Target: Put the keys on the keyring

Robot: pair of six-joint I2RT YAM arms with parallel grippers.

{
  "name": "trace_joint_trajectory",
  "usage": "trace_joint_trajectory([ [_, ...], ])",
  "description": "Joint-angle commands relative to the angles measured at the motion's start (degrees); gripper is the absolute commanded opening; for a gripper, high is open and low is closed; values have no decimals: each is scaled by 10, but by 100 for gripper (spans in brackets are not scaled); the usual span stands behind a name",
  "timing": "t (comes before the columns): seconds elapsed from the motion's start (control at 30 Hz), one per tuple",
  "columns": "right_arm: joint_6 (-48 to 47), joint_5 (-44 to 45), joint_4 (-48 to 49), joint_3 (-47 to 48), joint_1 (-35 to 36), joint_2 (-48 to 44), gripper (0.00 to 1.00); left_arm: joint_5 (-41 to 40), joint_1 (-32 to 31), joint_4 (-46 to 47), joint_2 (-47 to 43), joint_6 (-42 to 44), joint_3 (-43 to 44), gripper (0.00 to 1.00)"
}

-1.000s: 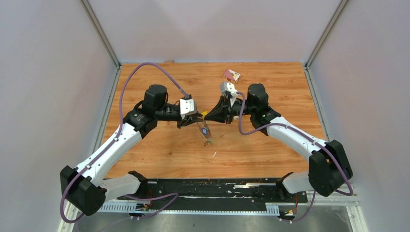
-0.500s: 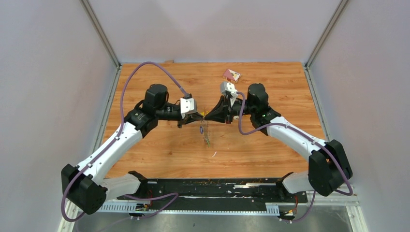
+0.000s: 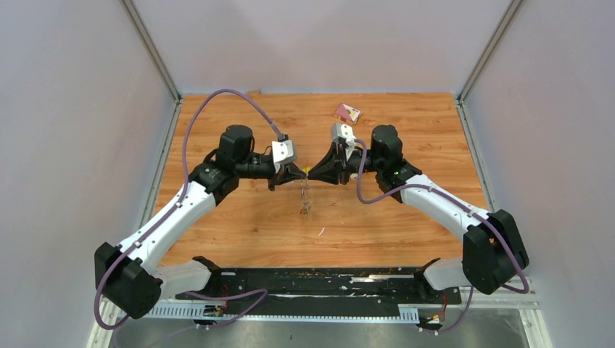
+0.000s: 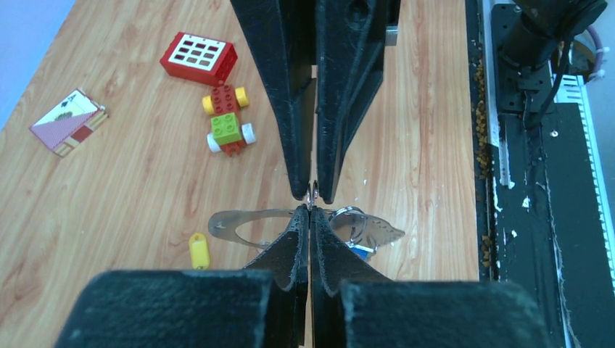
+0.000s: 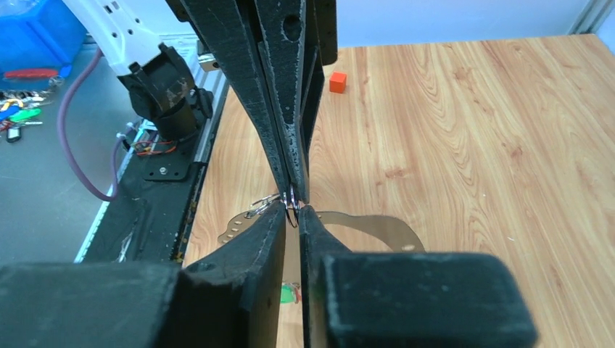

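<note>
The left end effector and right end effector are meeting tip to tip, each pinching the wide flat grey metal keyring, apparently steadying it aloft for threading. A small yellow-tagged key is lying on the wooden desk beneath the keyring, not yet attached.

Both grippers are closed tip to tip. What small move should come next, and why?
Probably the right gripper should open and back away, while the left gripper alone holds the keyring.
</note>
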Motion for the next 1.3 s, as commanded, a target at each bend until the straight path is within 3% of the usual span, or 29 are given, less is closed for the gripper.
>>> trace_joint_trajectory([
  [0.0,-81,36,-63,24,4,-7,20,-31,-2,-5,-11,-8,17,0],
  [0.17,-156,87,-172,60,-4,-9,39,-86,-3,-100,-8,35,54,0],
  [0.33,-159,90,-192,65,-41,-18,58,-156,-5,-173,-2,55,84,0],
  [0.63,-184,205,-272,74,-59,3,59,-258,-48,-220,-3,29,102,0],
  [0.93,-251,340,-408,123,-63,84,54,-234,-51,-202,-34,19,78,0],
  [1.27,-306,366,-496,178,-88,139,53,-240,-51,-215,-45,41,75,0],
])
